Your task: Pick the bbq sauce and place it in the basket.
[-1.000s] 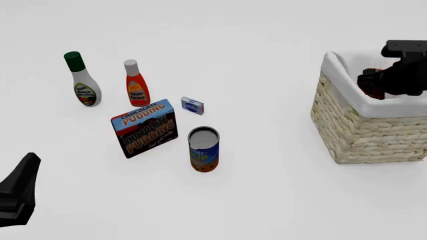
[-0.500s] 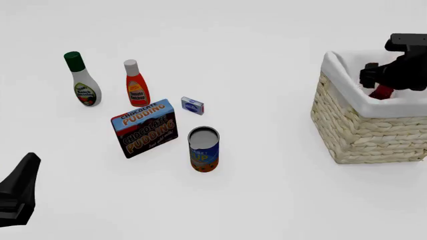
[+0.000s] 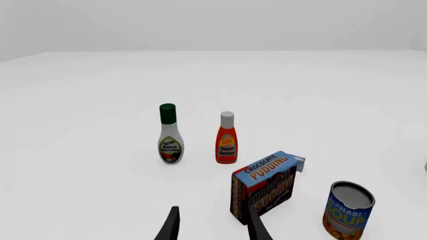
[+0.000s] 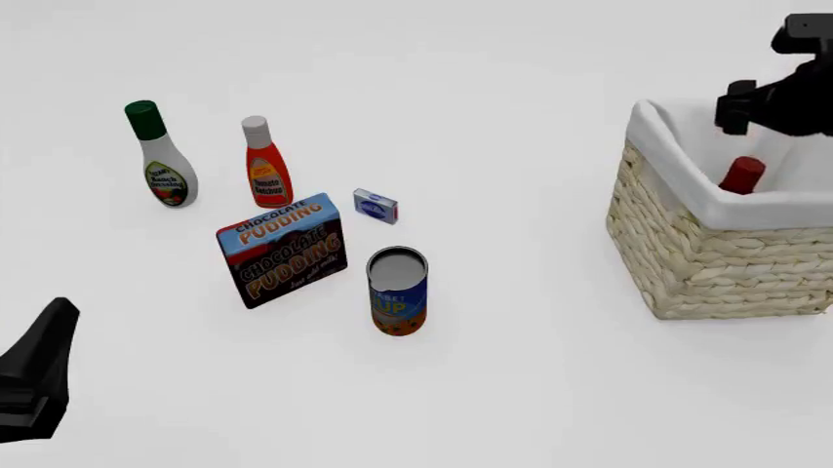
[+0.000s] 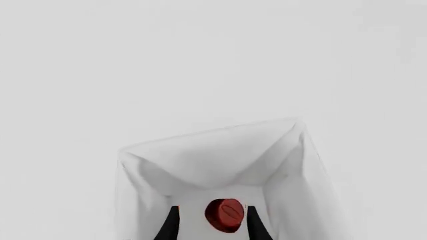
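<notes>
lifted since a second ago off the slim dark red-capped bbq sauce bottle, now upright inside the square pale-straw wicker basket, directly below the open, empty right gripper.

Flat, even, bright light fills all three views; no single source can be made out. The plain white bench carries almost no cast shadows, only faint grey shading beside the square pale-straw wicker basket with white cloth lining. No glare, no blur, no edge distortion: everything is crisp. In the right wrist view the white lining nearly merges with the white surroundings.
</notes>
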You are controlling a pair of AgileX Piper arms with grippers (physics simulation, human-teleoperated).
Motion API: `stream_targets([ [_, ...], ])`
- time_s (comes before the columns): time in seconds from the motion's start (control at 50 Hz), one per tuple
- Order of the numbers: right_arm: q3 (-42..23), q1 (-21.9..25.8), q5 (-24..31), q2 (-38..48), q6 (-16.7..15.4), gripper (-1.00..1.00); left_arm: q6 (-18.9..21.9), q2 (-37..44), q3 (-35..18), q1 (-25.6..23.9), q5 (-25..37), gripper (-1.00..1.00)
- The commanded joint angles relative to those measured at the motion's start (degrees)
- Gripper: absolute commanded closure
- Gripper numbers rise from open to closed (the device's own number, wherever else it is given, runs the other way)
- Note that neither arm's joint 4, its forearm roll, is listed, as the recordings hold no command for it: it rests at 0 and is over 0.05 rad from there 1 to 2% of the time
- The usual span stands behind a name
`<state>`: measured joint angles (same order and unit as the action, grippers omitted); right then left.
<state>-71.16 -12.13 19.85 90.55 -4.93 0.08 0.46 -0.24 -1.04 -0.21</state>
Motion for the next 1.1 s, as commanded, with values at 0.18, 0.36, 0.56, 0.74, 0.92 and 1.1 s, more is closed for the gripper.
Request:
stream_targets([
  [0.18, -3.4, 1.2, 4.0, -3.8, -0.7, -1.00, 0.0, 0.0, 0.0, 0.0, 0.0, -1.00],
  [0.36, -4.6, 1.8, 5.5, -6.0, -0.9, -1.00, 0.0, 0.0, 0.0, 0.0, 0.0, -1.00],
  [0.56, -5.6, 2.3, 6.5, -7.9, -0.8, -1.00, 0.0, 0.0, 0.0, 0.0, 0.0, -1.00],
  [0.74, -6.2, 3.6, 6.8, -9.0, -0.3, -1.00, 0.0, 0.0, 0.0, 0.0, 0.0, -1.00],
  [0.92, -7.8, 5.5, 7.9, -12.0, 0.4, -1.00, 0.0, 0.0, 0.0, 0.0, 0.0, -1.00],
  [1.1, -8.2, 7.8, 8.1, -14.8, 1.0, -1.00, 0.0, 0.0, 0.0, 0.0, 0.0, -1.00],
])
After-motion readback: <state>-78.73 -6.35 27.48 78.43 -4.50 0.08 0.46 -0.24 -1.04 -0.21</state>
